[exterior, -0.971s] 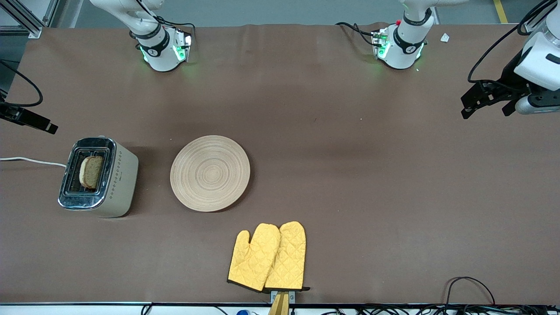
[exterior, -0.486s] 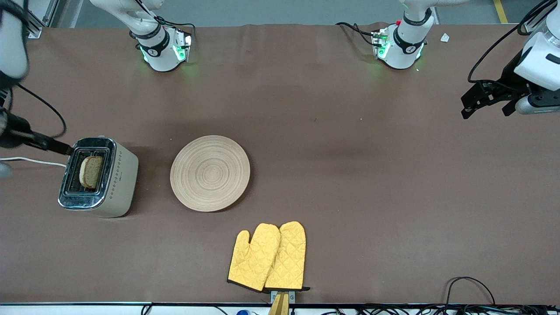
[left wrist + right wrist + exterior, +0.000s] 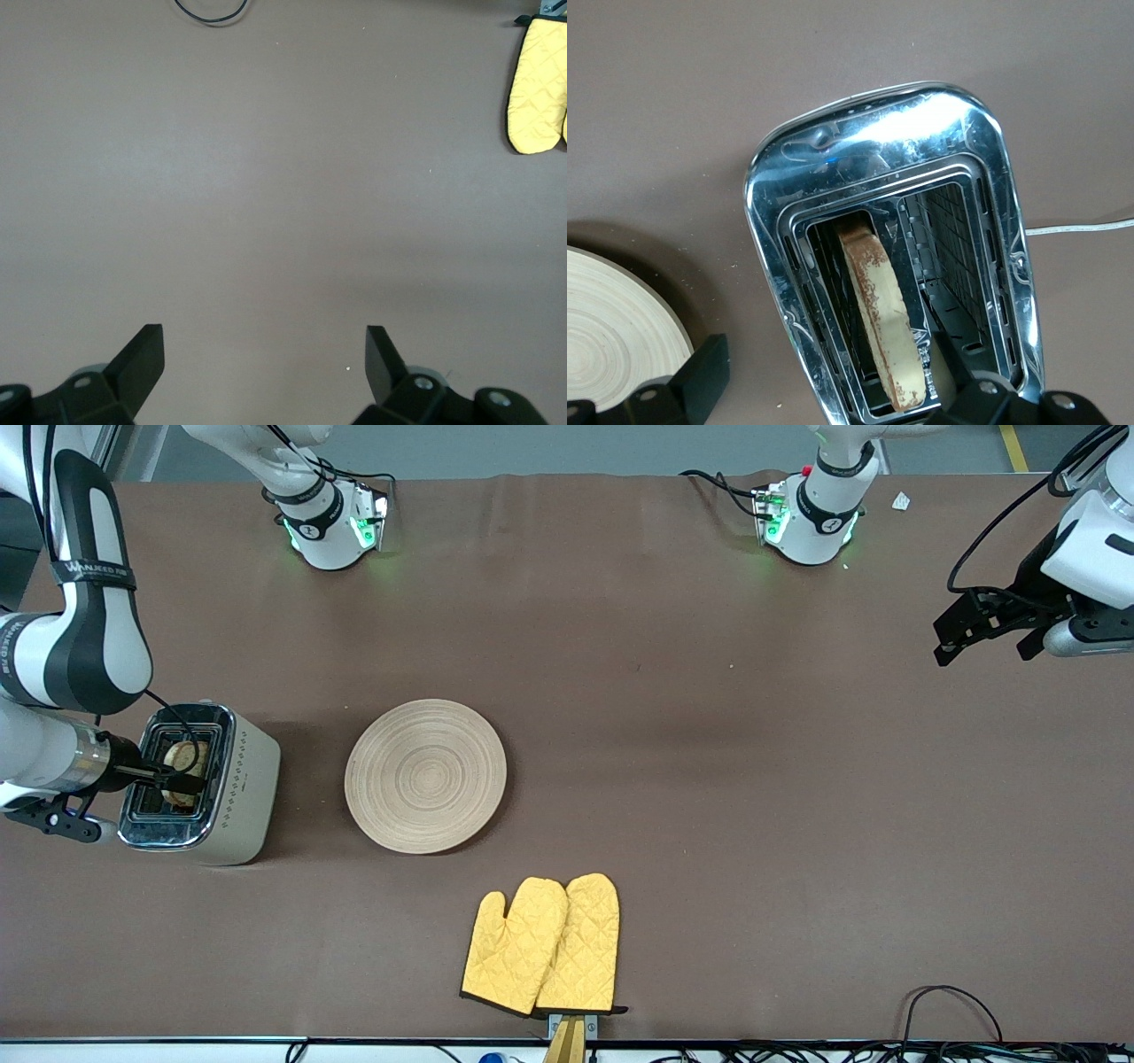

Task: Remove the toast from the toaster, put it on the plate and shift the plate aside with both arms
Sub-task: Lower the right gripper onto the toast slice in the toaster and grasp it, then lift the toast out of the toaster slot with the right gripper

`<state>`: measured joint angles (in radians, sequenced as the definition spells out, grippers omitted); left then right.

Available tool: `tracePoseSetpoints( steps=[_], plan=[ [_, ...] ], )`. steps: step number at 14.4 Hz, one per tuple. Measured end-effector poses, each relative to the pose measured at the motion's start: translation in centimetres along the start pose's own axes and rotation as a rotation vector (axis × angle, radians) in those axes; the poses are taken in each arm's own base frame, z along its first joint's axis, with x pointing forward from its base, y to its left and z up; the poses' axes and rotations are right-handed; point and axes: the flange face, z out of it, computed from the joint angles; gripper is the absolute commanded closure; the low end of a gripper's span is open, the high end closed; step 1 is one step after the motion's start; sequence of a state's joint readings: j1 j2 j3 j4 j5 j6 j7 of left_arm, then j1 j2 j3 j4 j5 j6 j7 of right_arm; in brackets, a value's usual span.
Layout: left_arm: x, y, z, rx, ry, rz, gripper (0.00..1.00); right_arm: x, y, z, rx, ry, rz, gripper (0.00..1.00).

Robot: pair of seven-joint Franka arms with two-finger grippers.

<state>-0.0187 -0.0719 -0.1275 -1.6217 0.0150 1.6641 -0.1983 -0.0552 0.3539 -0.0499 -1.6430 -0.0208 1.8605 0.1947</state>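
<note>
Toast [image 3: 877, 328] upright in toaster [image 3: 199, 784], right tool [image 3: 168, 778] spread above it, plate [image 3: 425, 776] beside, left tool [image 3: 264, 354] spread, waiting.

The white jointed right arm with black joint bands [image 3: 84, 624] rises from its green-lit base at the bench's top edge, swings out past the bench's right-arm end and bends back inward, its wrist lying level. Its black two-finger right gripper [image 3: 182, 779] hangs near that end of the bench, fingers [image 3: 700, 376] spread wide apart and pointing downward. The white left arm [image 3: 1085, 549] waits at the bench's left-arm end, forearm angled down from the corner. Its black left gripper [image 3: 983, 633] hovers over the bench edge there, fingers [image 3: 142, 354] parted wide with nothing between them.
</note>
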Motion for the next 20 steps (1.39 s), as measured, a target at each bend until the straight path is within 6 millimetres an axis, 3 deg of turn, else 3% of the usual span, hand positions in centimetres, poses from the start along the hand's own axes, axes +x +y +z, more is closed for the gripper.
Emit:
tracePoseSetpoints(
  steps=[2,6,9,10,13,18,20],
  plan=[
    [0.0,0.0,0.0,0.000,0.000,0.000,0.00,0.1,0.4,0.0,-0.001,0.000,-0.030,0.18],
    [0.0,0.0,0.0,0.000,0.000,0.000,0.00,0.4,2.5,0.5,0.001,-0.010,-0.063,0.29],
    [0.0,0.0,0.0,0.000,0.000,0.000,0.00,0.5,2.4,1.8,-0.001,-0.033,-0.068,0.41],
    [0.0,0.0,0.0,0.000,0.000,0.000,0.00,0.4,2.3,2.3,-0.003,-0.043,-0.070,0.50],
    [0.0,0.0,0.0,0.000,0.000,0.000,0.00,0.3,2.2,3.0,-0.004,-0.056,-0.074,0.97],
    [0.0,0.0,0.0,0.000,0.000,0.000,0.00,0.4,2.2,2.7,-0.002,-0.040,-0.089,1.00],
    [0.0,0.0,0.0,0.000,0.000,0.000,0.00,0.8,2.0,1.3,0.001,-0.012,-0.120,1.00]
  ],
)
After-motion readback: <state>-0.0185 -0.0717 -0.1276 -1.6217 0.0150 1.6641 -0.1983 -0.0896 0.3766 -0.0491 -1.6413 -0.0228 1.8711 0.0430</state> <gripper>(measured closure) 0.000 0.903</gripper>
